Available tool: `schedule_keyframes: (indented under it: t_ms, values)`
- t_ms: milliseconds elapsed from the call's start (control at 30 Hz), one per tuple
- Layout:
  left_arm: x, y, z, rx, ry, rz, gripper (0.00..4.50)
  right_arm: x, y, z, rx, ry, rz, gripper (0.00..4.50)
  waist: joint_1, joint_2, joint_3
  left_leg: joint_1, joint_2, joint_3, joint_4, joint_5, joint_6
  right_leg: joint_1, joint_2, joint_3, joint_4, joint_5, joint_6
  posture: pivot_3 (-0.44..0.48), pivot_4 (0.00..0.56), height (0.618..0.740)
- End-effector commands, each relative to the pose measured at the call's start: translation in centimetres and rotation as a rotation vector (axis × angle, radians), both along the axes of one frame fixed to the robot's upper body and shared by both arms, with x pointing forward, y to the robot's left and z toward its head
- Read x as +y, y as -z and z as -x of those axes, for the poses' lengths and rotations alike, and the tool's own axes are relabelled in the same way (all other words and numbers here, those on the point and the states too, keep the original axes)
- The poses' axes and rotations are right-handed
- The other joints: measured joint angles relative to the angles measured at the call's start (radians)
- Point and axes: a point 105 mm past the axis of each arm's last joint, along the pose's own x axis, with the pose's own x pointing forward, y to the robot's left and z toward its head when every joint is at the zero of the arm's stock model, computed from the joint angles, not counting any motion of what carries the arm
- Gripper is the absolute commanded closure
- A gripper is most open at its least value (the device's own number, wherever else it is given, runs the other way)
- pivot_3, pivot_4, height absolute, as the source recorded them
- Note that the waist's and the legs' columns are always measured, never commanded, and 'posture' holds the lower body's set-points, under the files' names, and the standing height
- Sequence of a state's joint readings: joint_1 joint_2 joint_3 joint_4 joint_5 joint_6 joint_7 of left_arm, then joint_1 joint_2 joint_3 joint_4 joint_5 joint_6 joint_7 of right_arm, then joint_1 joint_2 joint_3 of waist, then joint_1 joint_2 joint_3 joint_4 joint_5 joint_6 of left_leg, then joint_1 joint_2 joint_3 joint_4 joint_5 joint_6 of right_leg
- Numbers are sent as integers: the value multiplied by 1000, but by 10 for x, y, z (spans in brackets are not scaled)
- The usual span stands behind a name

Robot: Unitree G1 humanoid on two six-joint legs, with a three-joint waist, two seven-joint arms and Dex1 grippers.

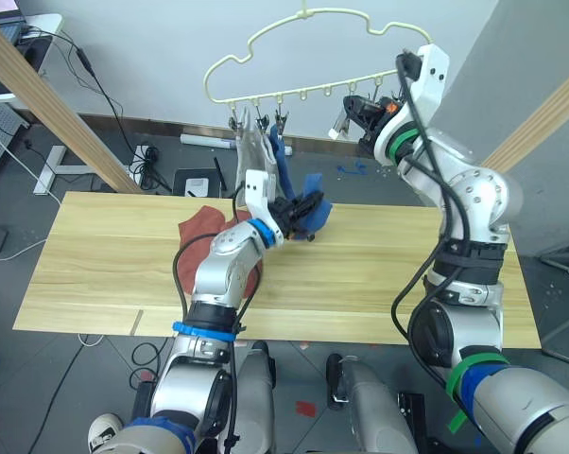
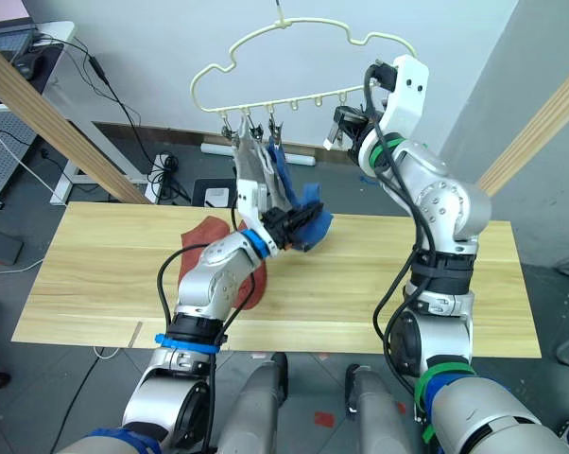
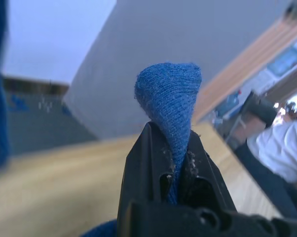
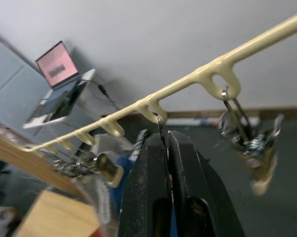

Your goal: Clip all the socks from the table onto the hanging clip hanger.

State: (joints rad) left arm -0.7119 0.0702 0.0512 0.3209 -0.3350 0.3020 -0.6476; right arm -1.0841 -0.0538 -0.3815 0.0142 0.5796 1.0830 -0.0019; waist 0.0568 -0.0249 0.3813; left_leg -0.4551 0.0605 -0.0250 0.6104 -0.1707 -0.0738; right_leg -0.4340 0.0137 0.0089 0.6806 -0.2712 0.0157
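Red sock (image 1: pixel 201 225) is lying on the tabletop (image 1: pixel 95 265) near its far edge. Left tool (image 1: pixel 301 212) is pinching a blue sock (image 3: pixel 170 98), holding it above the far edge. Beyond, grey sock (image 1: pixel 253 154) and another blue one (image 1: pixel 278 161) are hanging from the hanger (image 1: pixel 303 66). Right tool (image 4: pixel 167 143) is clamping one clip (image 4: pixel 162 129) on the bar.

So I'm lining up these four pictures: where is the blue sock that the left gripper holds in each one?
Left eye view: blue sock in the left gripper under the clip hanger.
Right eye view: centre, same.
Left wrist view: pinched between the fingers.
Right wrist view: cannot tell.
Shared landmark: the hanger.
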Motion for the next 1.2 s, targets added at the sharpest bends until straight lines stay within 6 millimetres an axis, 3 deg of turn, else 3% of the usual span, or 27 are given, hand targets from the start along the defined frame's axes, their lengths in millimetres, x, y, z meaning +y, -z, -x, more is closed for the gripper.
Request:
schedule_keyframes:
  t_ms: [33,267,933,1033,1200]
  values:
    - [-8,-23,3,-45,39,68,4485,-17,26,-5,148,50,-5,4500,-1,0,0,0,0,0,0,0,0,0,0,1,0,0,0,82,411,740]
    - [-15,-44,3,-35,91,128,4485,-15,30,-3,184,40,-12,4500,-2,0,0,-1,0,0,0,0,1,0,0,0,0,0,0,84,408,740]
    - [-25,-55,3,-73,138,85,4485,-9,32,3,188,6,4,4500,-3,0,0,-1,-1,0,0,0,1,-1,0,0,-1,0,0,86,405,740]
    - [-27,-56,5,-76,148,85,4500,-8,30,3,176,-3,-1,3768,-3,0,0,-2,-1,0,0,0,1,-2,0,0,-1,0,0,85,403,740]
    - [-26,-56,4,-75,147,83,4500,-8,23,6,147,-14,2,1903,-8,0,0,-6,0,0,0,0,0,-7,0,0,0,0,0,84,396,740]
